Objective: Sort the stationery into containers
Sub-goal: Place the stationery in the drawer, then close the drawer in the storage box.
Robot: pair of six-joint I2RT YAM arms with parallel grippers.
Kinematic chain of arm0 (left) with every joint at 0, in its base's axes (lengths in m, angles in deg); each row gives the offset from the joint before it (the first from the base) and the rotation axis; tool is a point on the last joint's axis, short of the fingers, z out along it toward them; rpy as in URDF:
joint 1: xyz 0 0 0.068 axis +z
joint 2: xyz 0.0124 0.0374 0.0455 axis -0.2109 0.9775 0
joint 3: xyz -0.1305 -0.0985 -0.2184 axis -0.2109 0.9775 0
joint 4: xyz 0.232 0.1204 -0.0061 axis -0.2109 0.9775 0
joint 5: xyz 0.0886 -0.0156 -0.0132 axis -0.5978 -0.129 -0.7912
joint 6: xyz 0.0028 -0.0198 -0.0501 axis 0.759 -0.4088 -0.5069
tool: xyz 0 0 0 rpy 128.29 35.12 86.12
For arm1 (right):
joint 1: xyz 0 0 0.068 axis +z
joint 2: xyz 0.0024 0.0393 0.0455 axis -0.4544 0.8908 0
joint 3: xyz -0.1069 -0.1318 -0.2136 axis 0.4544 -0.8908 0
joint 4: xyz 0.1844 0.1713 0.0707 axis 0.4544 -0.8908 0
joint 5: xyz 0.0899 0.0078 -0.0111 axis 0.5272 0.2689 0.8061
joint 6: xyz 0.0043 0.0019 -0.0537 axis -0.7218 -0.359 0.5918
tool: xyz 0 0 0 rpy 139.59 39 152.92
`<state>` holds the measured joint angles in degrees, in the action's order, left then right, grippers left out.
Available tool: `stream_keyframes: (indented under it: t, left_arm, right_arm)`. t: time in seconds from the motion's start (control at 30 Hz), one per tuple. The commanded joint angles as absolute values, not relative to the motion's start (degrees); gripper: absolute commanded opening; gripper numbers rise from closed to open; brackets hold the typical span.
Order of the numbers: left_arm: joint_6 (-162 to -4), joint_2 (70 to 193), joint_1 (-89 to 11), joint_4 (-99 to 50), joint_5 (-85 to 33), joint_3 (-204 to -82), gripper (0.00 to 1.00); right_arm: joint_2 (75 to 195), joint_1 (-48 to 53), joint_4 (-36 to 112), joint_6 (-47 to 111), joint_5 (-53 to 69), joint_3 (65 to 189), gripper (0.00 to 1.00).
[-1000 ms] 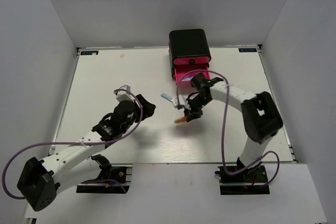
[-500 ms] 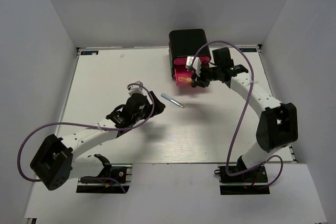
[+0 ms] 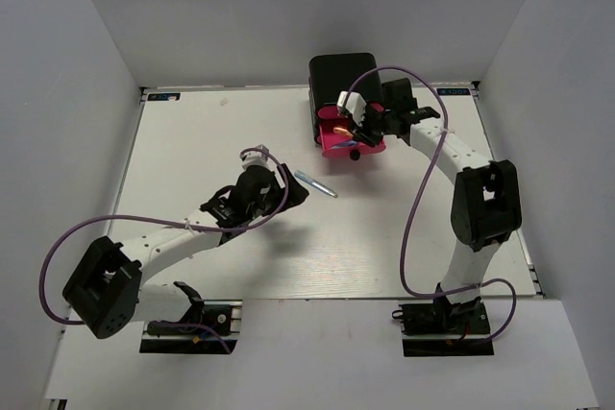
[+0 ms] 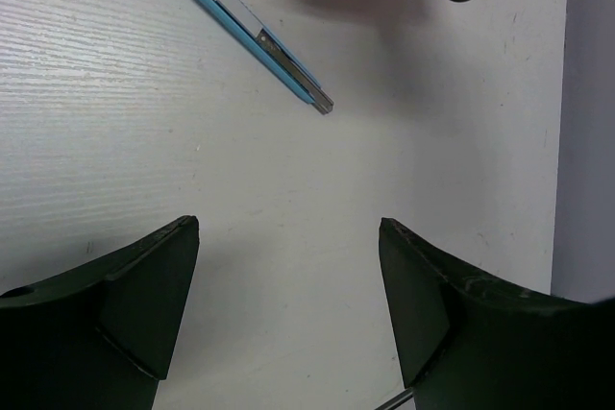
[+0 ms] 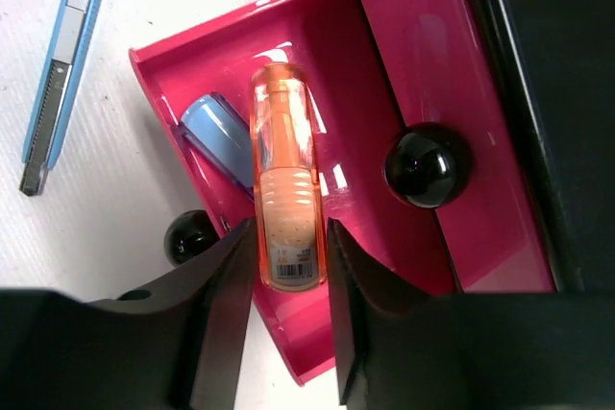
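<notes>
One blue cutter [image 3: 316, 184] is lying on the worktop [image 3: 192, 141]; one orange marker [image 5: 285, 208] and one blue marker [image 5: 213, 127] are showing in one pink drawer [image 5: 327, 74] of one black box [image 3: 346, 79].

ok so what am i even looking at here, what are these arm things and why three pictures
Two robot arms stand at the near edge of a white table. The wide picture comes from a camera above and behind them. The other two come from a camera on each wrist, so the dark shapes along their bottom edges are that arm's own fingers. The left tool is open above the table, with a blue cutter lying just ahead of it. The right tool grips an orange marker over the open pink drawer of a black box, where a blue capped piece lies.
</notes>
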<state>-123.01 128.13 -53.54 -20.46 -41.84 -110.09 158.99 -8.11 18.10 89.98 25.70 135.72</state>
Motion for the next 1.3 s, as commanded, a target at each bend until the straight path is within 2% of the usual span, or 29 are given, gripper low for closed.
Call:
stream_keyframes:
  t: [0.0,0.2,0.23,0.27,0.33,0.37,0.4,0.47,0.5,0.53,0.6,0.63,0.67,0.73,0.8,0.93,1.03,1.17,1.27]
  left_arm:
    - [-122.94,128.50,-53.57,-20.46,-40.45,-111.91,0.85]
    - [-122.94,129.55,-53.57,-20.99,-40.45,-112.44,0.85]
    - [-122.94,129.56,-53.57,-20.99,-40.45,-112.44,0.85]
    - [-122.94,129.56,-53.57,-20.99,-40.45,-112.44,0.85]
    - [-122.94,130.17,-53.57,-20.99,-39.92,-112.44,0.85]
    - [-122.94,130.17,-53.57,-20.99,-39.92,-112.44,0.85]
    - [-122.94,130.87,-53.57,-21.51,-39.92,-112.44,0.85]
    - [-122.94,131.49,-53.57,-21.51,-39.40,-113.06,0.85]
    - [-122.94,132.10,-53.57,-21.51,-39.39,-113.06,0.85]
    - [-122.42,132.11,-53.57,-21.51,-39.39,-113.66,0.85]
    - [-122.42,132.63,-53.57,-21.51,-38.86,-114.28,0.85]
    - [-122.42,133.16,-53.57,-20.99,-38.86,-114.29,0.85]
    - [-122.42,133.16,-53.57,-20.99,-38.86,-114.29,0.85]
    - [-122.42,133.16,-53.57,-20.99,-38.86,-114.29,0.85]
    - [-122.42,133.16,-53.57,-21.51,-38.86,-114.29,0.85]
    - [-121.89,133.69,-53.57,-21.51,-38.86,-114.90,0.85]
    - [-121.37,133.69,-53.57,-20.99,-38.86,-114.90,0.85]
    - [-121.36,133.69,-53.57,-20.99,-38.86,-114.90,0.85]
    - [-121.36,133.69,-53.57,-20.46,-38.86,-114.90,0.85]
  right_arm:
    - [159.05,-8.65,20.70,88.60,24.90,139.04,0.41]
    - [157.56,-9.27,20.61,85.70,26.92,139.13,0.44]
    - [156.60,-9.53,20.87,84.30,27.27,138.34,0.47]
    - [156.07,-9.53,22.27,83.76,27.62,137.03,0.55]
    - [151.69,-10.58,26.29,80.96,30.77,133.00,0.65]
    - [148.62,-11.11,30.94,79.46,31.22,130.89,0.78]
    - [147.20,-11.29,36.90,73.36,30.97,123.82,0.90]
    - [143.06,-12.08,44.22,62.03,27.28,119.02,0.90]
    - [142.70,-12.34,41.90,60.65,28.23,116.74,0.81]
    - [142.96,-12.87,40.31,60.73,36.16,116.71,0.69]
    - [143.05,-14.19,36.46,55.73,40.17,116.37,0.40]
    - [142.70,-14.98,36.17,54.59,42.89,115.23,0.06]
    - [142.53,-15.24,35.91,51.70,43.09,114.00,0.00]
    - [141.65,-15.25,36.96,50.19,43.70,110.50,0.00]
    - [141.73,-15.33,37.48,47.12,44.24,109.25,0.08]
    - [144.01,-15.25,38.01,40.70,45.29,107.31,0.35]
    - [145.16,-14.98,42.65,34.46,45.20,105.39,0.50]
    - [146.74,-14.90,51.62,23.75,42.84,102.57,0.61]
    - [149.64,-14.46,54.71,18.56,39.76,103.18,0.61]
